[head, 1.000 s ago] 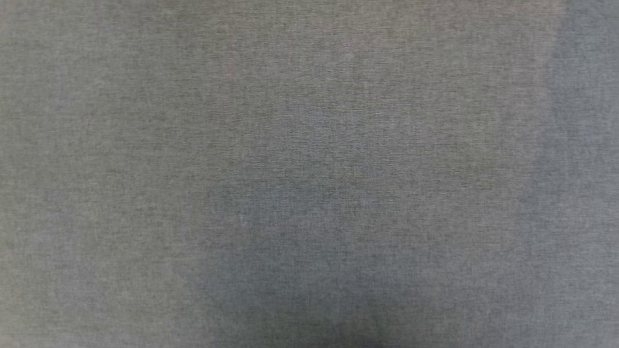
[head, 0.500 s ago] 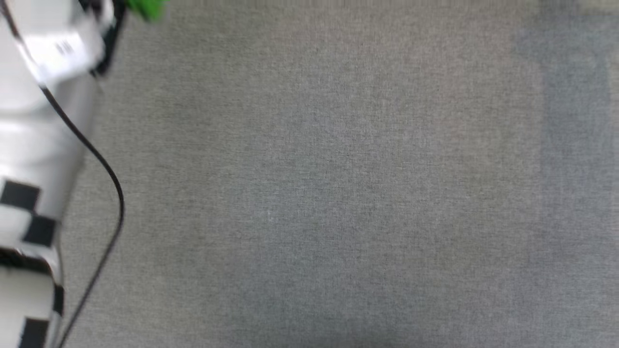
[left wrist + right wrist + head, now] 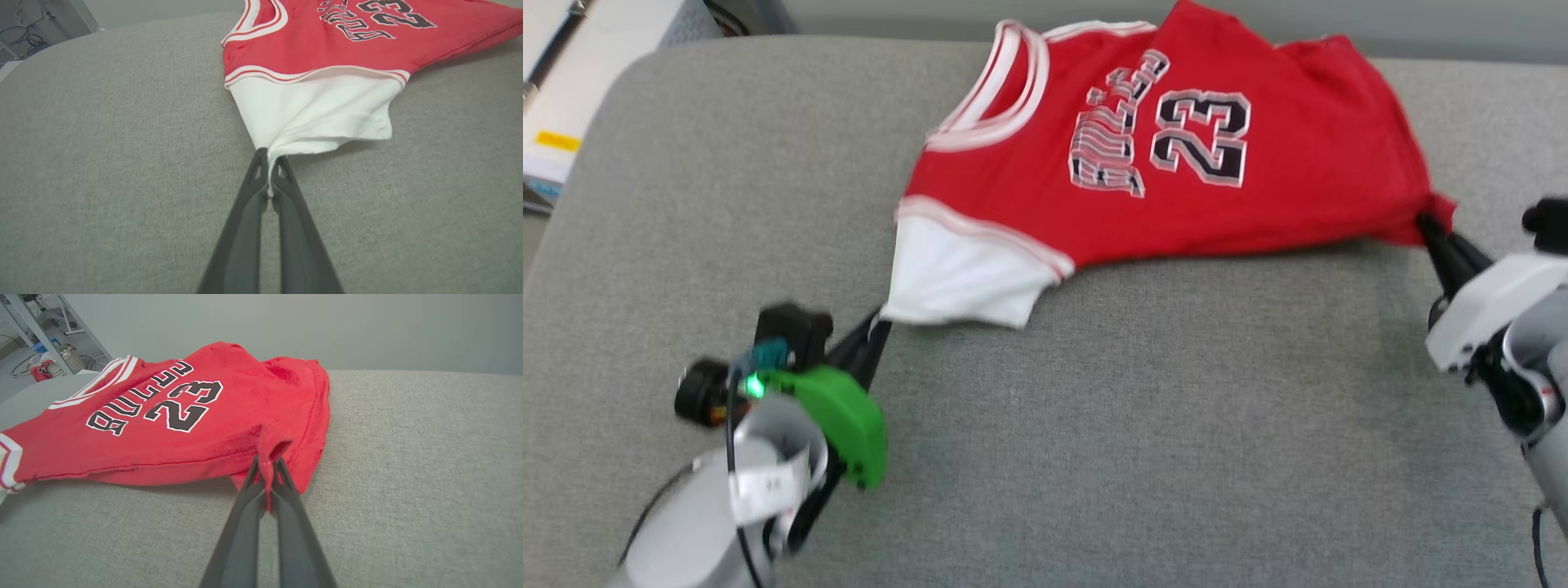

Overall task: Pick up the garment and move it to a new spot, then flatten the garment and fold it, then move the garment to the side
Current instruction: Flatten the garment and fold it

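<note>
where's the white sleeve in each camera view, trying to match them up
Head view: the white sleeve is left of centre, its corner pinched in the left hand.
Left wrist view: the sleeve is at centre, fanning up from the closed fingertips.
Right wrist view: a sliver of the sleeve at the far left edge.
Shared landmark: the black 23 print on the red garment.

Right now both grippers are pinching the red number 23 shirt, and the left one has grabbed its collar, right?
Not quite. The left gripper is shut on the white sleeve of the garment, not its collar; the left wrist view shows it. The rest stands: the right gripper pinches the garment too, and it reads 23.
</note>
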### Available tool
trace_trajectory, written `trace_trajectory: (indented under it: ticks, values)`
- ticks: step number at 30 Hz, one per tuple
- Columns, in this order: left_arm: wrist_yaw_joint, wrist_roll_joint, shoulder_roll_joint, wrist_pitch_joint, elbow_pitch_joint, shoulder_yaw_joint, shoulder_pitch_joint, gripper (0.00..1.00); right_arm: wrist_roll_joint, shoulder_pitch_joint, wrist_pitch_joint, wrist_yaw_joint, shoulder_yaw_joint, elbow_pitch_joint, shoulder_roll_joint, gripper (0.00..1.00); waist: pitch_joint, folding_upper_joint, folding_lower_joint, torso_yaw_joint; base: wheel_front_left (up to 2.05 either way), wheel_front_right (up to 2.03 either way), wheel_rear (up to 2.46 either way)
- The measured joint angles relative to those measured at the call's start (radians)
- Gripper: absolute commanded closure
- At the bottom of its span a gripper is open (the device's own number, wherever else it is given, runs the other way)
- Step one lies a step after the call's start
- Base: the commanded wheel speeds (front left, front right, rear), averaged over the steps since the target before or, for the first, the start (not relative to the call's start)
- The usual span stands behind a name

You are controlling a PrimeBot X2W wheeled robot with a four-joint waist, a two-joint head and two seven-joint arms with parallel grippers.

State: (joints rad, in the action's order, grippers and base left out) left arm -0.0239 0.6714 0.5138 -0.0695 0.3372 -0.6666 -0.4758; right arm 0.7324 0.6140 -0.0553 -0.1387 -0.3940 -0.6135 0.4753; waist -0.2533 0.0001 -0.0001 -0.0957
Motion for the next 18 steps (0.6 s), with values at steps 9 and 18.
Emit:
trace_trajectory:
  ticks: [9, 18]
  values:
    - [-0.115, 0.06, 0.141, 0.106, -0.303, -0.011, 0.304, 1.0, 0.091, -0.229, 0.041, 0.0, 0.013, 0.068, 0.012, 1.0, 0.138, 0.0, 0.0, -0.008, 0.0, 0.0, 0.0]
    - [-0.131, 0.099, 0.226, 0.221, -0.475, -0.077, 0.455, 1.0, 0.132, -0.437, 0.119, 0.0, 0.058, 0.166, 0.042, 1.0, 0.24, 0.0, 0.0, -0.018, 0.0, 0.0, 0.0]
